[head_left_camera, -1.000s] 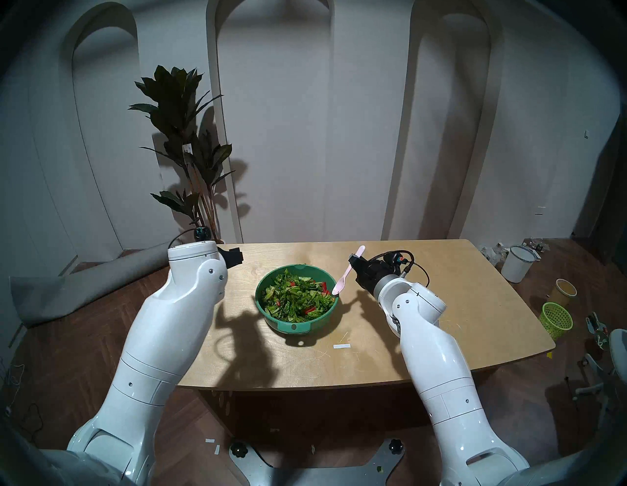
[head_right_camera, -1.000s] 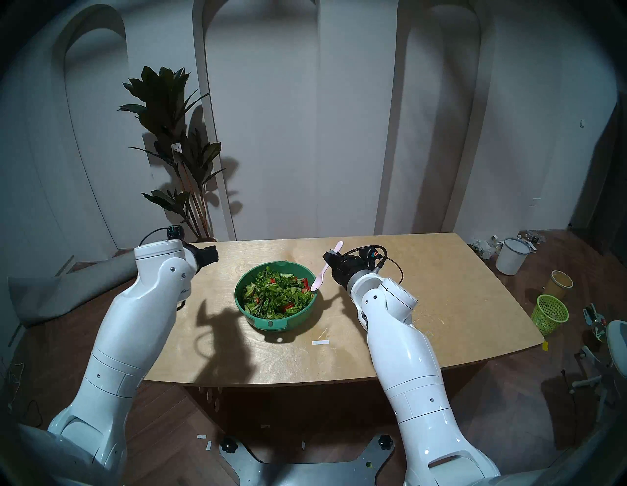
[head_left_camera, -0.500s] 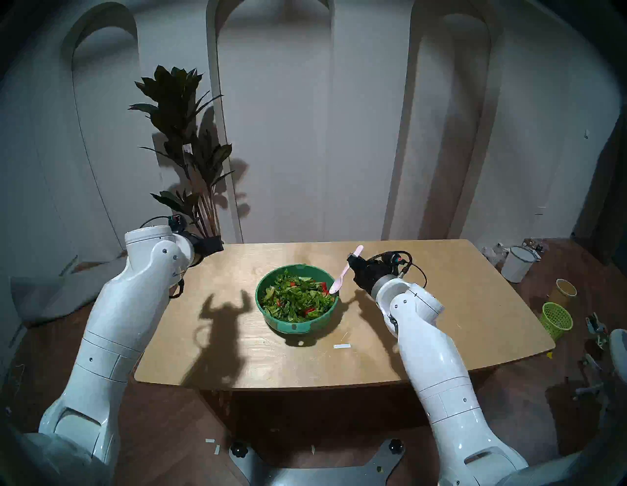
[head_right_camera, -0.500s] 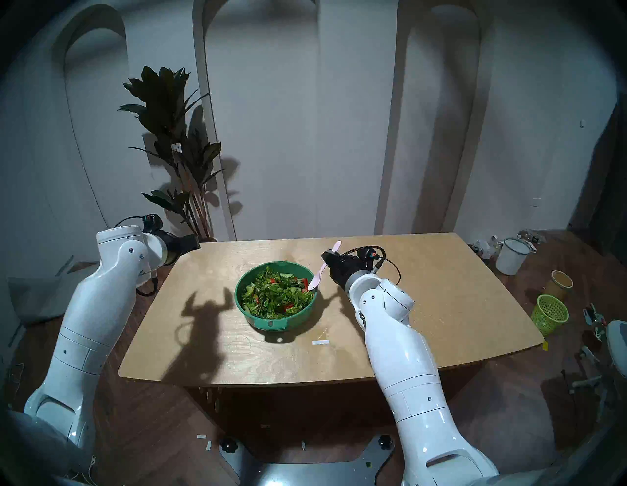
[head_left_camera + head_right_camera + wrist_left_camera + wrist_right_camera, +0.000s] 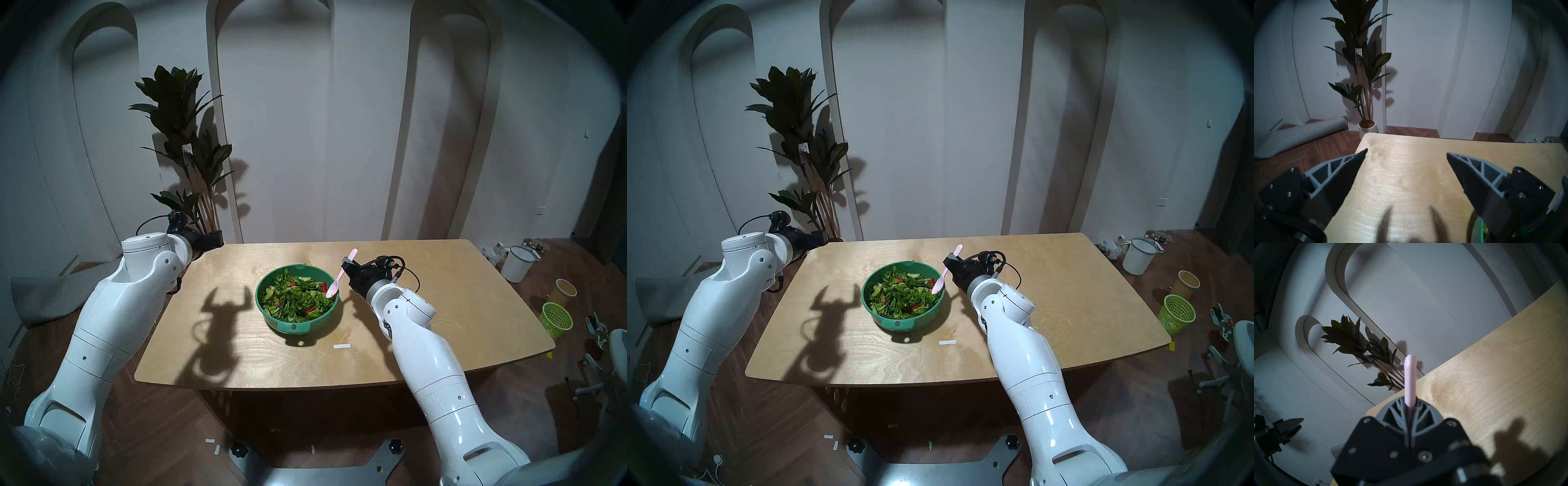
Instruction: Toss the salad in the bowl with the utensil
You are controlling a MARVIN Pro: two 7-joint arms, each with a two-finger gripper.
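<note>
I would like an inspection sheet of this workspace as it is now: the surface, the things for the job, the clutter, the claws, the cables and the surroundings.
Surface: wooden table, scratched, with a white strip lying near the bowl.
Job's things: green bowl holds salad; pink spoon tilted, scoop over the bowl's right rim.
Clutter: nothing else seen on the table.
Claws: right claw shut on the spoon's handle; left claw open, empty, over the table's far left corner.
Cables: black cable loops at the right wrist.
Surroundings: potted plant, white bucket, green basket on the floor.
</note>
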